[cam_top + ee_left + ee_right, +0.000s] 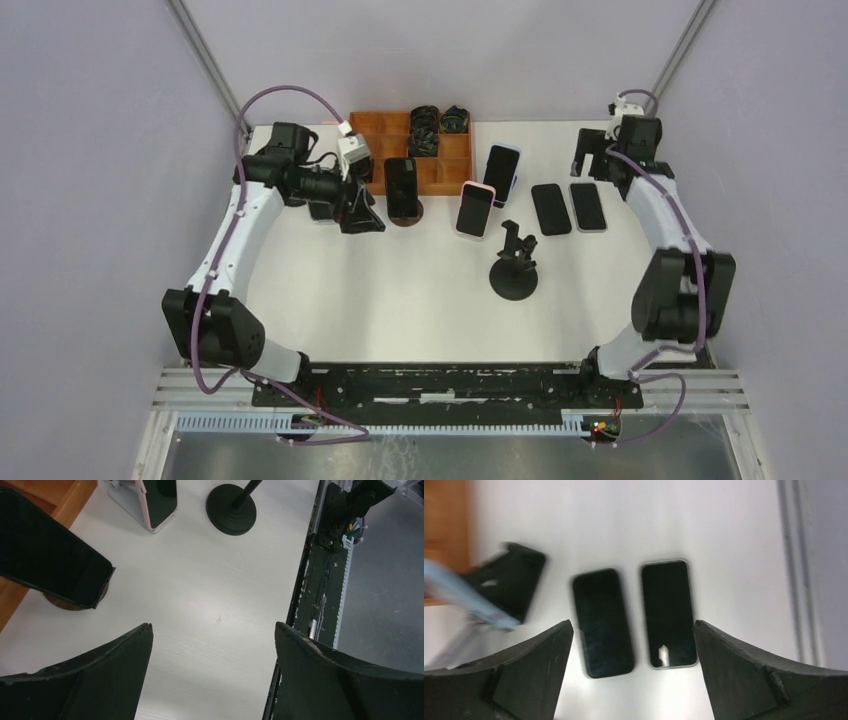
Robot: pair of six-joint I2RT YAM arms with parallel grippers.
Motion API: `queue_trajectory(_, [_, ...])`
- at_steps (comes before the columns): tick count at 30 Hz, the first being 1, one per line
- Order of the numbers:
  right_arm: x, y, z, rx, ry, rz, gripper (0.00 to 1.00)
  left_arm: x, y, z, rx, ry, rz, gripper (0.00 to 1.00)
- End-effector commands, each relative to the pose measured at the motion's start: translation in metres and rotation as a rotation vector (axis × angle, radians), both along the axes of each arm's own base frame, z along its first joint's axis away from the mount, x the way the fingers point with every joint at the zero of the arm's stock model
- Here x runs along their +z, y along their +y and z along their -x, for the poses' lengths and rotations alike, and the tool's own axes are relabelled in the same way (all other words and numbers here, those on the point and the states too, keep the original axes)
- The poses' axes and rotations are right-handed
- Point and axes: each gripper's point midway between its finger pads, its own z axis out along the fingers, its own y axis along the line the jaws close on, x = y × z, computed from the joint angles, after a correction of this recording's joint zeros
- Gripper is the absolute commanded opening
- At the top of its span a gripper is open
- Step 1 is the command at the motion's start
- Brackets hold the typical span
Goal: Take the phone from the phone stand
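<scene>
A black phone (403, 188) leans on a round brown stand (405, 215); in the left wrist view the phone (50, 565) and its stand (67, 602) are at the left. A pink-cased phone (475, 210) and a light-blue phone (501, 174) lean on their own stands. My left gripper (362, 218) is open and empty, just left of the black phone; its jaws stand wide apart over bare table (212, 635). My right gripper (590, 162) is open and empty (633, 630) above two phones lying flat (603, 622) (669, 612).
An empty black clamp stand (514, 268) with a round base stands mid-table. An orange compartment tray (385, 125) with dark cables sits at the back. The two flat phones (550, 208) (588, 206) lie right of centre. The black rail (320, 580) marks the table's near edge.
</scene>
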Motion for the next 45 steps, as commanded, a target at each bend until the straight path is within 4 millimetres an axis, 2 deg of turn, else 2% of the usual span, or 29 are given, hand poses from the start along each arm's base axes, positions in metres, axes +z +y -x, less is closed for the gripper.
queue_trajectory(1, [0.075,0.065,0.031,0.173,-0.343,-0.294,0.98,0.032,0.013,-0.015,0.084,0.008,0.058,1.0])
queue_trajectory(2, [0.071,0.072,0.048,0.189,-0.353,-0.313,0.98,0.036,0.018,-0.019,0.105,0.009,0.064,1.0])
queue_trajectory(5, [0.053,0.068,0.095,0.158,-0.313,-0.243,0.98,0.045,0.033,-0.028,0.169,0.005,0.075,1.0])
queue_trajectory(9, [0.032,0.074,0.147,0.147,-0.308,-0.181,0.98,0.046,0.055,-0.043,0.27,0.008,0.065,1.0])
queue_trajectory(13, [0.018,0.101,0.181,0.256,-0.273,-0.193,0.98,0.045,0.065,-0.05,0.335,0.034,0.055,1.0])
queue_trajectory(17, [0.017,0.108,0.203,0.31,-0.236,-0.182,0.95,0.045,0.069,-0.049,0.353,0.032,0.038,1.0])
queue_trajectory(21, [0.029,0.11,0.217,0.337,-0.231,-0.166,0.95,0.047,0.073,-0.05,0.367,0.014,0.025,1.0])
queue_trajectory(24, [0.027,0.113,0.224,0.351,-0.208,-0.163,0.93,0.048,0.073,-0.049,0.37,0.01,0.023,1.0])
queue_trajectory(29, [0.027,0.146,0.23,0.505,-0.22,-0.262,0.92,0.049,0.073,-0.05,0.373,0.012,0.022,1.0])
queue_trajectory(32, [0.04,0.174,0.234,0.642,-0.279,-0.357,0.92,0.047,0.074,-0.05,0.375,0.012,0.017,1.0])
queue_trajectory(35, [0.045,0.183,0.231,0.676,-0.295,-0.382,0.91,0.048,0.075,-0.05,0.379,0.011,0.016,1.0])
queue_trajectory(40, [0.032,0.187,0.222,0.666,-0.258,-0.36,0.81,0.051,0.075,-0.049,0.38,0.001,0.017,1.0])
queue_trajectory(45, [0.024,0.189,0.213,0.641,-0.265,-0.313,0.62,0.054,0.075,-0.049,0.385,-0.004,0.017,1.0])
